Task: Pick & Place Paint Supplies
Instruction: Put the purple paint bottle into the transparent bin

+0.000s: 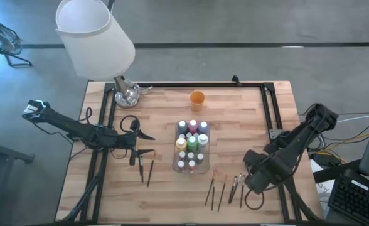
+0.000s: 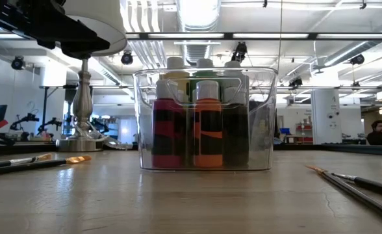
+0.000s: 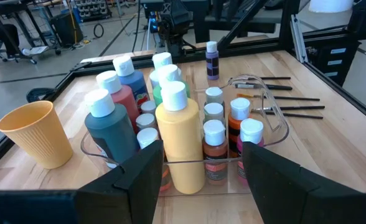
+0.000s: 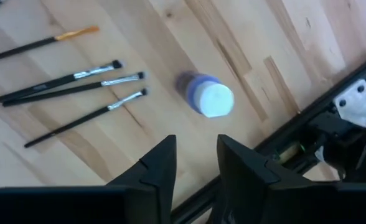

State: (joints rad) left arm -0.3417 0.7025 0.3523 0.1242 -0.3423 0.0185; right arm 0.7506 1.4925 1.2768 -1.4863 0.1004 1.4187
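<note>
A clear tray [image 1: 204,164] at the table's middle holds several paint bottles [image 3: 178,130] standing upright. A small purple bottle with a white cap [image 4: 208,98] stands on the bare wood near the table's right rail. My right gripper [image 4: 195,155] hangs above it, pointing down, fingers apart, a little to one side of the bottle. Several brushes [image 4: 71,81] lie flat beside that bottle, and two more [image 1: 147,169] lie left of the tray. My left gripper [image 3: 201,163] waits open and level, just left of the tray.
An orange cup [image 1: 197,97] stands beyond the tray toward the far edge. A lamp with a white shade [image 1: 96,34] and metal base [image 1: 127,94] stands at the far left corner. A black rail [image 4: 307,134] runs close by the purple bottle.
</note>
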